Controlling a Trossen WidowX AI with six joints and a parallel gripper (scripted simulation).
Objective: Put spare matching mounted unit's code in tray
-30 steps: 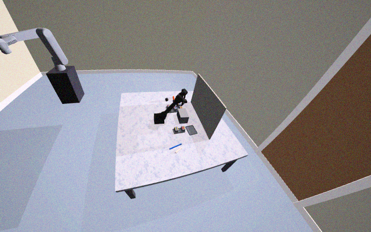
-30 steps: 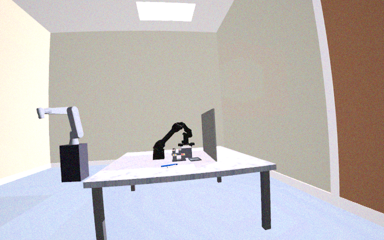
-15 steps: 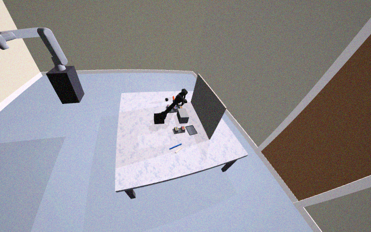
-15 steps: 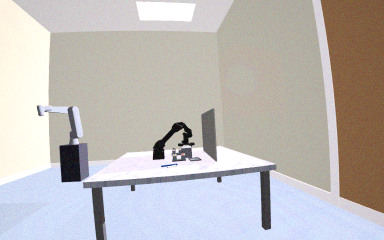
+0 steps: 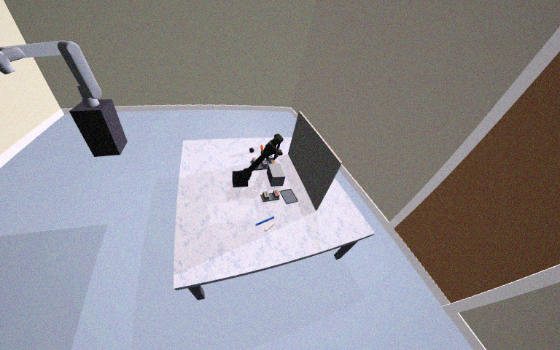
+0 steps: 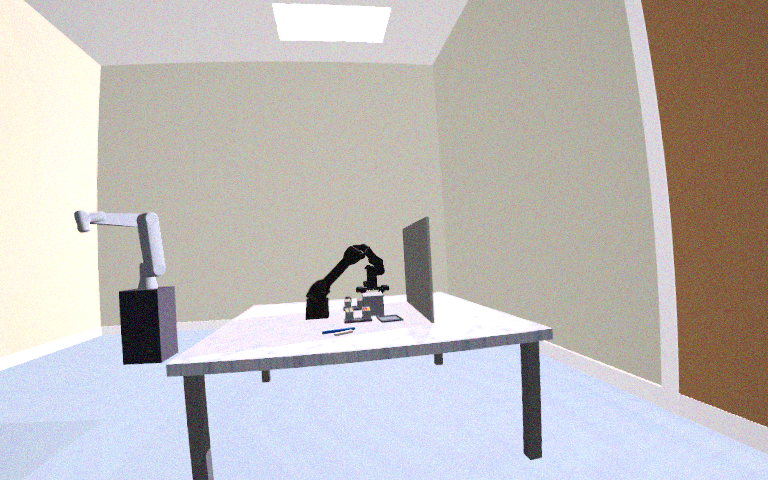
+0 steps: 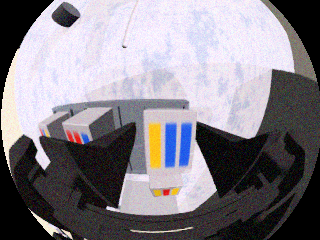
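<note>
My gripper is open, its fingers either side of a grey block striped yellow, blue, blue. A gap shows at the left finger; contact at the right cannot be told. A small yellow, red, yellow face shows below that block. A red, red, blue block and another striped block stand left, at the far rack. Two blocks stand in the near rack. The grey tray holds nothing visible. The mounted unit's back code cannot be made out.
A grey box stands between the racks. A tall dark panel stands right of the tray. A blue rod and a beige stick lie nearer. A black cylinder stands beyond the far rack.
</note>
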